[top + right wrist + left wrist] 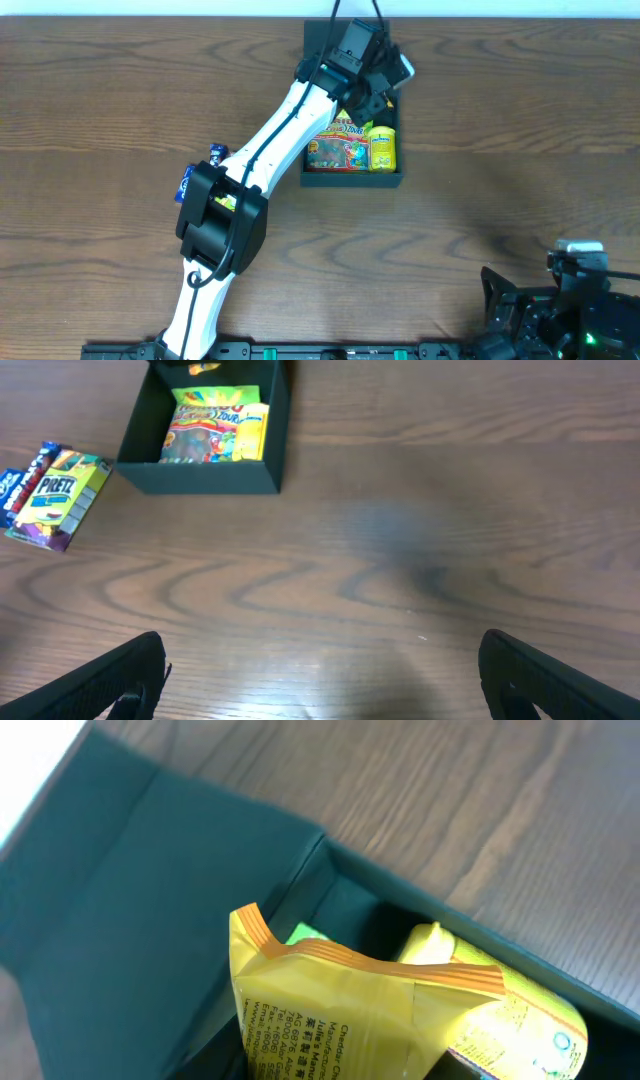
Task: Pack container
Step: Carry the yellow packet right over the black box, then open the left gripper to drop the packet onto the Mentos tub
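**Item 1. Container.** Matte black, square, set on the far middle of the wooden table. Its lid flap is seen folded back on the far side in the left wrist view. The box is open at the top.

**Item 2. Contents of the container.** A multicoloured gummy packet is laid flat toward the near wall. A yellow snack packet is placed just to its right, touching it. Both are also seen from the right wrist camera.

**Item 3. Left gripper.** Held over the far half of the container, at the end of the white arm stretched from the near left. Its fingers are shown only in part, so whether they are spread or closed cannot be told. A yellow packet with an orange striped seal is seen very close to the wrist camera, above the container's interior; whether it is gripped cannot be told.

**Item 4. Right gripper.** Parked at the near right, well apart from the container. Its fingers are spread wide, with nothing between them.

**Item 5. Loose goods.** A yellow Pretz box and a blue packet are left on the table, to the left of the container, touching each other.
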### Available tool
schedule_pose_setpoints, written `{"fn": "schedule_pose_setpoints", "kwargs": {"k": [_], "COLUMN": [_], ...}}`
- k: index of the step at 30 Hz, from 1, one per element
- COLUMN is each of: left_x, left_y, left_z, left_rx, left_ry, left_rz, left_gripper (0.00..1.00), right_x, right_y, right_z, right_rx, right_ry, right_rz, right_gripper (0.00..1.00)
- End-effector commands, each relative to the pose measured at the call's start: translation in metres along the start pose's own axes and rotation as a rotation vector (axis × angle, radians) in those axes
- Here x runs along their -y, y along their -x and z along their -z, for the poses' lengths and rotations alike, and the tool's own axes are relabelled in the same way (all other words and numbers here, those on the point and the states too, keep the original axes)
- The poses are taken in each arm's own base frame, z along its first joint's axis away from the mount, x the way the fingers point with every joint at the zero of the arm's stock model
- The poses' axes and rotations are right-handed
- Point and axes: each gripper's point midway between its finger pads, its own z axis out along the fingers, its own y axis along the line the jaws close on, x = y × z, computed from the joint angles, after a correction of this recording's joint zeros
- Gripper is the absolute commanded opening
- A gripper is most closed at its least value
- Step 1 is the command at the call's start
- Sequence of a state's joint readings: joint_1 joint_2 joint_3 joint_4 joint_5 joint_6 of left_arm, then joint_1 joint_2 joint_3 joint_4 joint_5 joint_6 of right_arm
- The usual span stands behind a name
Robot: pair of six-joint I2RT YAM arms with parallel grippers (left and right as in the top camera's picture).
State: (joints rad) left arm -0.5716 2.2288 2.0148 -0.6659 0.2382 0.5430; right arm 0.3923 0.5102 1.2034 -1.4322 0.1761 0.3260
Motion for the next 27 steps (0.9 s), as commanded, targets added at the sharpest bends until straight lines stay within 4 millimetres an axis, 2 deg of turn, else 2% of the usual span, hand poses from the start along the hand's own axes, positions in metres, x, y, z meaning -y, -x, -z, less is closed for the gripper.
{"fn": "schedule_pose_setpoints", "kwargs": {"k": [1, 10, 17, 22, 27], "left_x": [-0.001, 0.001, 0.011, 0.010, 0.011], "left_y": [0.019, 0.028, 0.015, 0.015, 0.009], "left_z": [0.011, -0.016, -0.041, -0.049, -0.057], "left_rx": [0.073, 0.137, 0.103, 0.110, 0.097], "left_ry": [-0.020, -0.033, -0.064, -0.060, -0.068], "left_rz": [-0.155, -0.220, -0.220, -0.222, -0.217], "left_gripper": [0.33, 0.34, 0.33, 0.30, 0.32], "right_x": [0.000, 0.000, 0.000, 0.000, 0.000], "right_y": [0.001, 0.001, 0.001, 0.001, 0.001], "right_z": [0.001, 0.001, 0.001, 0.001, 0.001], "right_rx": [0.006, 0.006, 0.006, 0.006, 0.006], "right_ry": [0.000, 0.000, 0.000, 0.000, 0.000], "right_rz": [-0.007, -0.007, -0.007, -0.007, -0.007], "right_gripper": [0.99, 0.99, 0.99, 0.99, 0.99]}}
